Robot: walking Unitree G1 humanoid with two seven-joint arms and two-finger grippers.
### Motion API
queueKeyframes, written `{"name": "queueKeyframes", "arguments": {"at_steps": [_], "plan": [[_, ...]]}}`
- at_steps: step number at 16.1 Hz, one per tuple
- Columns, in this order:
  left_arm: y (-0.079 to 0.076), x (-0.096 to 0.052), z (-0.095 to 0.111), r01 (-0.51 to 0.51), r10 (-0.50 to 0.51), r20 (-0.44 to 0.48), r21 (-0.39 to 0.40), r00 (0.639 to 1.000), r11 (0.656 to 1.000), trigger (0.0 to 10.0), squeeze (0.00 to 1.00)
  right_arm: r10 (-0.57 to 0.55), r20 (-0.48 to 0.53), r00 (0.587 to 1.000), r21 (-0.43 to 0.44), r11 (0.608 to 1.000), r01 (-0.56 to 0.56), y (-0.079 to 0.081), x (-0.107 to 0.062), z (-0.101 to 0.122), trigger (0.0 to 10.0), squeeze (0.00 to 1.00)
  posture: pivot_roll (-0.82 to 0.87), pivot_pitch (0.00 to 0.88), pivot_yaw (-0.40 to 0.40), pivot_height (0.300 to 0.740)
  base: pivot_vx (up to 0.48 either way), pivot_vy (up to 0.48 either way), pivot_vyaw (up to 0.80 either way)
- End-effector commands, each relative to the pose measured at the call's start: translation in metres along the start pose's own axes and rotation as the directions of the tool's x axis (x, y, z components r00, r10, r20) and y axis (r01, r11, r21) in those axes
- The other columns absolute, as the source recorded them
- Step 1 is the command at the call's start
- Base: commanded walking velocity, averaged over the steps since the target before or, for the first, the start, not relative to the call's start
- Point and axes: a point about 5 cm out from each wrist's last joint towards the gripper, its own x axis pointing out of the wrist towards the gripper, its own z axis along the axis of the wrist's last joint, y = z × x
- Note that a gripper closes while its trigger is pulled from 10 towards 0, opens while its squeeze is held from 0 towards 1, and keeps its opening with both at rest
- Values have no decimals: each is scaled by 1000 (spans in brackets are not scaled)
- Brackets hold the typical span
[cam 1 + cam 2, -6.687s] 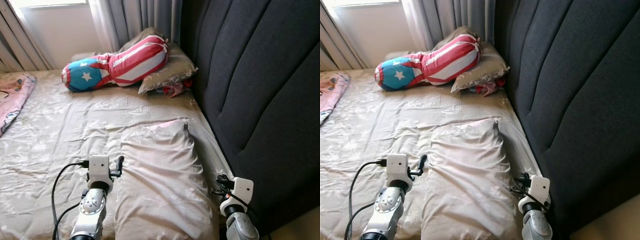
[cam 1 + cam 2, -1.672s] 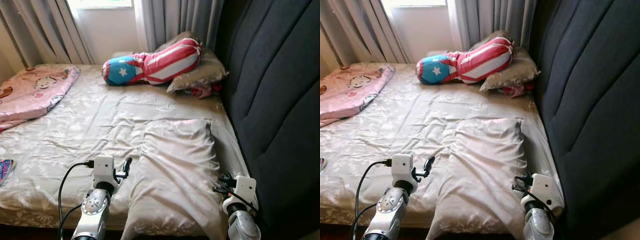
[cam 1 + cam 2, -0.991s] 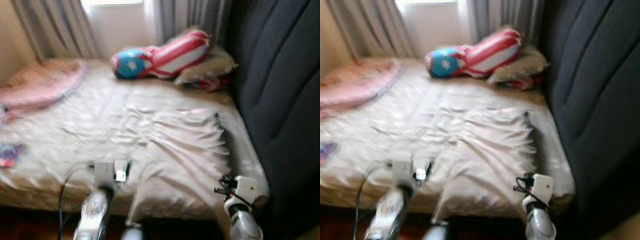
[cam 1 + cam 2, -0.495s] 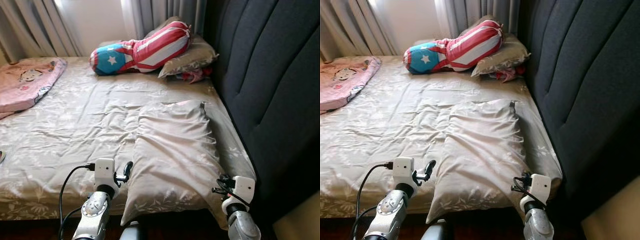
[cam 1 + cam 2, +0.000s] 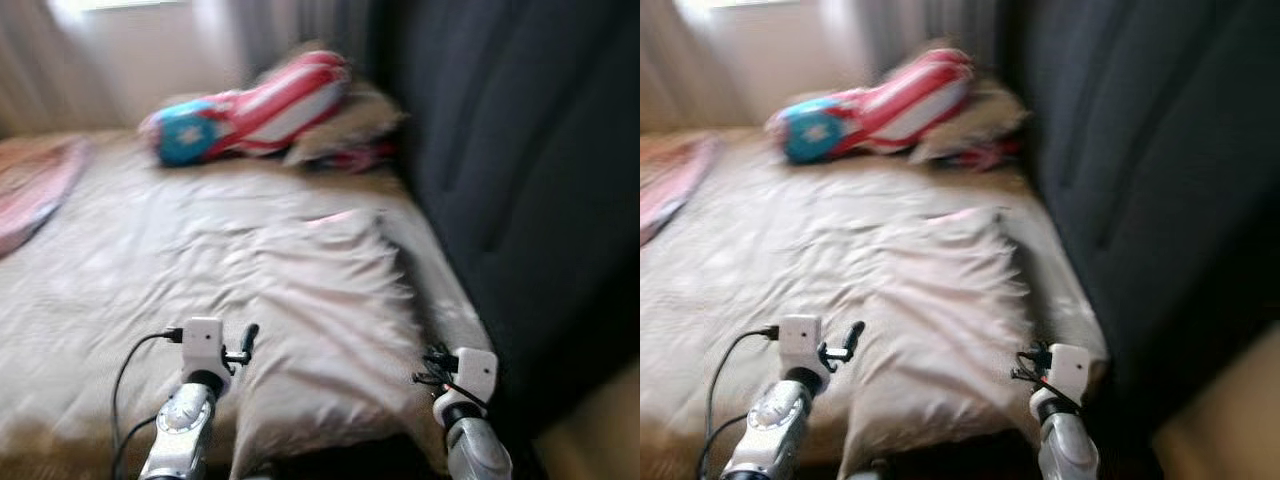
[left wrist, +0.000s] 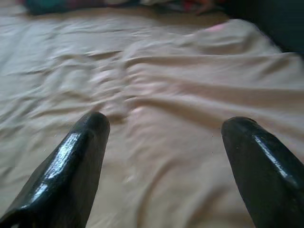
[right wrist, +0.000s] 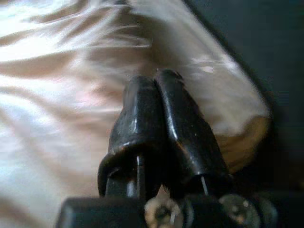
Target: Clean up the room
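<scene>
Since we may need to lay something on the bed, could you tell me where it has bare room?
The widest free patch is the sheet between the near pillow and the pink blanket. It is crowded at the far end, where the striped bolster and another pillow lie by the headboard.

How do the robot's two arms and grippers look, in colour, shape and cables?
Both arms are silver and rounded, each ending in a white boxy wrist block. The left arm has a black cable looping from its block; the right arm has a small tangle of black wires. The left gripper has two long, glossy black fingers with rounded tips; the right gripper has the same.
</scene>
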Motion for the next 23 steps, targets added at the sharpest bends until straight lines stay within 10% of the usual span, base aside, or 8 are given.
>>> {"name": "queueKeyframes", "arguments": {"at_steps": [1, 16, 18, 23], "plan": [[8, 0, 3, -21, 21, 7, 11, 1000, 1000, 10000, 0, 12, 13, 1000, 11, 1000, -12, 5, 4, 5, 10000, 0, -14, 0, 28, 657, 424, 0, 0], [7, 2, -2, 19, -22, -61, -41, 998, 999, 10000, 0, 47, -92, 995, -12, 999, -48, 0, 4, -6, 10000, 0, -15, 0, 33, 657, 185, 0, 107], [7, 8, 3, 55, -56, -65, -21, 996, 998, 10000, 0, 40, -95, 995, -16, 999, -42, -3, 8, -2, 10000, 1000, -13, 0, 33, 657, 0, 0, 0], [7, 28, 25, 117, -112, -50, 109, 992, 987, 10000, 0, 2, -186, 983, -89, 996, -19, -8, 19, 0, 10000, 1000, -5, 26, 42, 657, 0, 0, 0]]}}
